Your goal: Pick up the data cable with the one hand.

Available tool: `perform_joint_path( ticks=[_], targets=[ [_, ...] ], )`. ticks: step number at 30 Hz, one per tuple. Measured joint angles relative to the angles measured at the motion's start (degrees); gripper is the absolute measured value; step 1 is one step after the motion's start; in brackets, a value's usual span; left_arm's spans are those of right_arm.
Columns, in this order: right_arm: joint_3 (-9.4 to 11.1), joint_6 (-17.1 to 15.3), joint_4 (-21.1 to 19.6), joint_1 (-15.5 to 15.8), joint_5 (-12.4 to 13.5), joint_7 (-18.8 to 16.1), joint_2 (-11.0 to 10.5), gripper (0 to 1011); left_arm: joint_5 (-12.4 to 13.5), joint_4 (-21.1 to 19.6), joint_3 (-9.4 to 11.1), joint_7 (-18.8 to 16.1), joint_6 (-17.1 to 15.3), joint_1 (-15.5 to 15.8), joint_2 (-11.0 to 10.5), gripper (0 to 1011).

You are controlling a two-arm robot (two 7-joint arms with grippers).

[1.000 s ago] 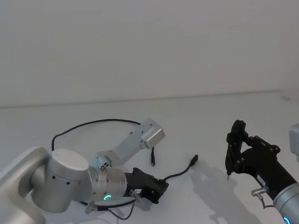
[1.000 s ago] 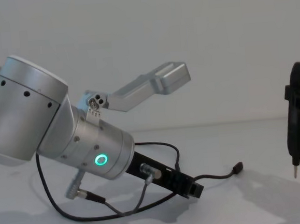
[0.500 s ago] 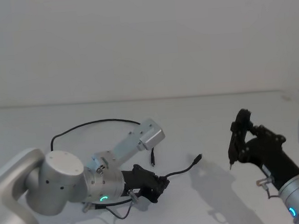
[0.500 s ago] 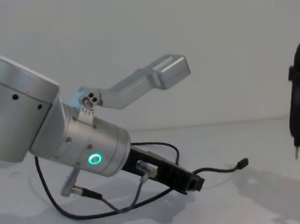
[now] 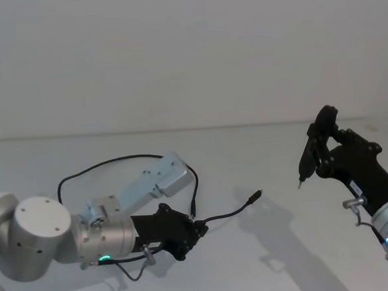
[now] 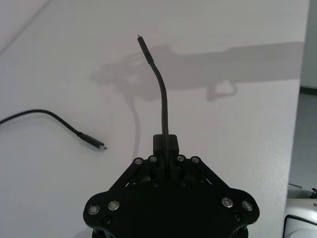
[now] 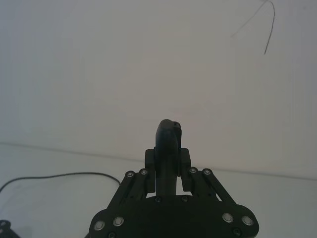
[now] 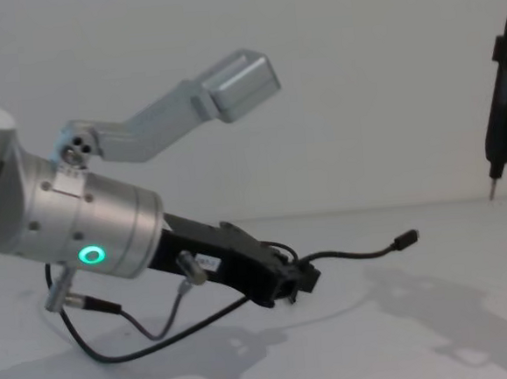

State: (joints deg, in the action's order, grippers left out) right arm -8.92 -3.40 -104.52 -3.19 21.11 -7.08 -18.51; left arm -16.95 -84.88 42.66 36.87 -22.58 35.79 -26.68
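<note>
Left wrist view: the left gripper [image 6: 165, 142] pinches the data cable [image 6: 162, 96] tight, near one end, which pokes out above the counter [image 6: 237, 148]. The rest trails on the counter. It looks thin, light and bendy, so holding near that end seems best. The right gripper [image 7: 168, 164], up high, grips a pen tool [image 7: 169, 130].
</note>
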Motion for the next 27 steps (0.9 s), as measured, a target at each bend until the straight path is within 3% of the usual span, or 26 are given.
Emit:
perform_joint_path(
  ticks=[11,27],
  targets=[
    [0.4,-2.4,2.1,-3.2,3.2,-1.7,1.8,279,0.1,-1.9,-0.7,2.4,3.9,-0.4,-2.9,36],
    [-0.7,-4.3,5.8,-6.6,6.7,-4.4,2.8,279,0.2,-2.8,-1.1,3.5,5.7,-0.6,-4.2,36]
  ],
)
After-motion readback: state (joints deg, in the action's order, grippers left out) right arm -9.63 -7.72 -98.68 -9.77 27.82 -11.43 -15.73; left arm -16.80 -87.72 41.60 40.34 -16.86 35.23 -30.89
